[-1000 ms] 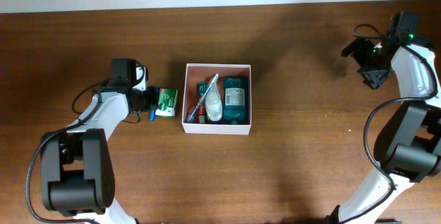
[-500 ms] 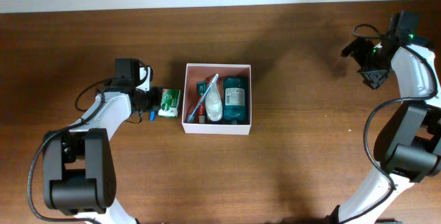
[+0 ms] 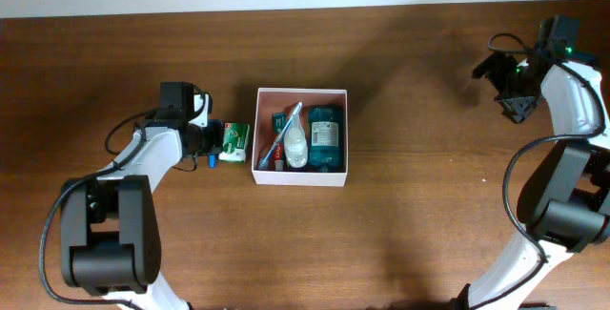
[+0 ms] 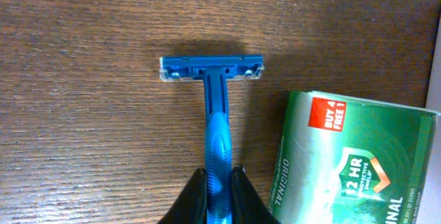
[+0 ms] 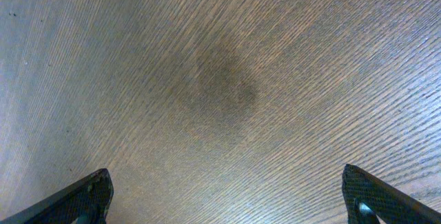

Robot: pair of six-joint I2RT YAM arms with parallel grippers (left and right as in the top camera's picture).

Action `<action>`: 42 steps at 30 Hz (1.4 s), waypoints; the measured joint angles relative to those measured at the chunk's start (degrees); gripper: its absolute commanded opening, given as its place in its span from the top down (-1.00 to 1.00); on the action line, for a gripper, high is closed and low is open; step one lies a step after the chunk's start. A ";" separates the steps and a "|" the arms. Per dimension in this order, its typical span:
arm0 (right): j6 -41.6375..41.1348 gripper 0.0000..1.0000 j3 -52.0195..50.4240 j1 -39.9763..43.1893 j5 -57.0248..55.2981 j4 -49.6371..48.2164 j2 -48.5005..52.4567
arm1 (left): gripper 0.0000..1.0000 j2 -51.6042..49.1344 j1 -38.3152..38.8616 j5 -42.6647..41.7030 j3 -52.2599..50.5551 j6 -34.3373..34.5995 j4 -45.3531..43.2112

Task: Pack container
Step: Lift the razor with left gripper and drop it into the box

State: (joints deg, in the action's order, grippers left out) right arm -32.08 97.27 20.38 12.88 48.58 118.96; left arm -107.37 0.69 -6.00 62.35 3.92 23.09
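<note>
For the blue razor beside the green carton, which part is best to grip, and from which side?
Grip the blue razor by its narrow handle, coming from the end opposite the wide blade head, clear of the carton alongside. The left gripper is shut there.

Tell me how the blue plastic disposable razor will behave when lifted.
The blue plastic disposable razor looks thin and moulded, so probably light and stiff. The left gripper pinches only its handle end, so the wide head may pivot.

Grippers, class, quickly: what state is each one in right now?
Left gripper: shut on the blue razor, at its handle.
Right gripper: open, holding nothing, above the table.
</note>
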 measured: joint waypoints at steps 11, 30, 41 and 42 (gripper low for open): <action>0.00 -0.97 0.00 0.00 0.00 0.00 0.00 | 0.99 0.00 0.00 0.00 0.00 -0.07 -0.04; -0.02 -0.97 0.00 0.00 0.00 0.00 0.00 | 0.46 -0.81 0.00 2.58 0.00 -0.09 -0.15; -0.02 -0.97 0.00 0.00 0.00 0.00 0.00 | 0.93 -0.85 0.00 3.02 0.00 -0.26 -0.04; -0.04 -0.98 0.00 0.00 0.00 0.00 0.00 | 0.99 -0.85 0.00 3.04 0.00 -0.26 -0.04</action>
State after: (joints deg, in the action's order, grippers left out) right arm -32.12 97.27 20.38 12.88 48.58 118.96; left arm -108.22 0.69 -2.96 62.35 3.66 23.05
